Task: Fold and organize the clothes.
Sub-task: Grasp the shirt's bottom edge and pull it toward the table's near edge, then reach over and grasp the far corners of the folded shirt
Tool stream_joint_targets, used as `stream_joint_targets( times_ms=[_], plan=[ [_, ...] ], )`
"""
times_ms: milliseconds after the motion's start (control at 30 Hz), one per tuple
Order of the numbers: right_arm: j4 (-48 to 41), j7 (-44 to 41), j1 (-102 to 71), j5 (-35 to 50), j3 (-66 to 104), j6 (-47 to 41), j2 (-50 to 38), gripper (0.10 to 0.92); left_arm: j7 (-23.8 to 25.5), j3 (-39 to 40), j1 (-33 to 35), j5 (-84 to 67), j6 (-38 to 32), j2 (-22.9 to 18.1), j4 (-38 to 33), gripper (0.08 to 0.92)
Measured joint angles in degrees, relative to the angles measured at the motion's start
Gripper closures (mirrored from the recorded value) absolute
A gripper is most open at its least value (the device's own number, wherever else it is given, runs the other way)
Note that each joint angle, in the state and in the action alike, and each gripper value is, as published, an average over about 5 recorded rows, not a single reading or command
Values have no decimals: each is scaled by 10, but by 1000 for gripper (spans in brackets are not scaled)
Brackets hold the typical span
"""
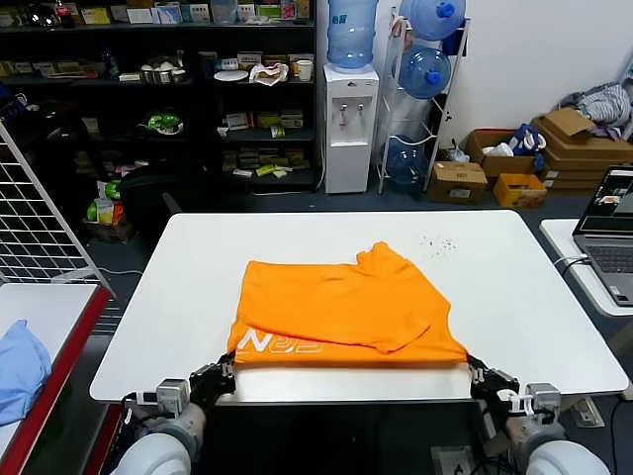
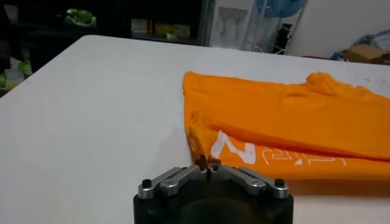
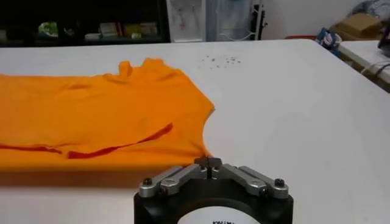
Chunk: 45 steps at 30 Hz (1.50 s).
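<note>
The white table (image 1: 178, 297) is carrying the orange T-shirt (image 1: 336, 307), which is lying near your front edge with its long axis going left to right and the lettering facing you. It is soft and light, so it will sag; take it at the corners. The left gripper (image 1: 226, 368) and right gripper (image 1: 473, 368) are each pinching closed on a near corner.

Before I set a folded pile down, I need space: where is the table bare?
Bare patches: the white table left of the orange T-shirt, the stretch right of it toward the laptop, and the far strip. The near edge is crowded: left gripper and right gripper pinch the shirt's corners.
</note>
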Motion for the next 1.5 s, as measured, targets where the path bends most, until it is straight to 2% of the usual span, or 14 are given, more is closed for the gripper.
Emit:
stream_joint_targets(
  times_ms=[133, 200, 467, 700, 833, 1000, 1100, 1333, 1500],
  plan=[
    [13, 1, -16, -5, 5, -7, 0, 872, -6, -1, 23, -2, 3, 5, -20, 896],
    [19, 0, -21, -7, 7, -9, -1, 820, -9, -4, 30, -3, 5, 6, -28, 867],
    [39, -10, -2, 1, 21, -9, -22, 595, -15, -21, 30, -23, 16, 20, -52, 647],
    [8, 0, 113, 38, -15, -12, -44, 387, -1, -24, -29, -54, 18, 33, -36, 439],
    [-45, 21, 221, 55, -65, -17, -41, 274, 17, -11, -97, -73, 18, 23, 10, 326],
    [-136, 42, 361, 70, -138, -28, -21, 141, 47, 23, -202, -94, 20, -8, 103, 179],
    [-197, 50, 436, 77, -179, -38, -3, 110, 66, 49, -264, -106, 23, -27, 163, 109],
    [-330, 55, 573, 86, -252, -70, 40, 104, 105, 109, -384, -135, 39, -59, 292, 79],
    [-407, 52, 635, 83, -286, -88, 67, 104, 119, 142, -438, -146, 54, -76, 361, 79]
  ],
)
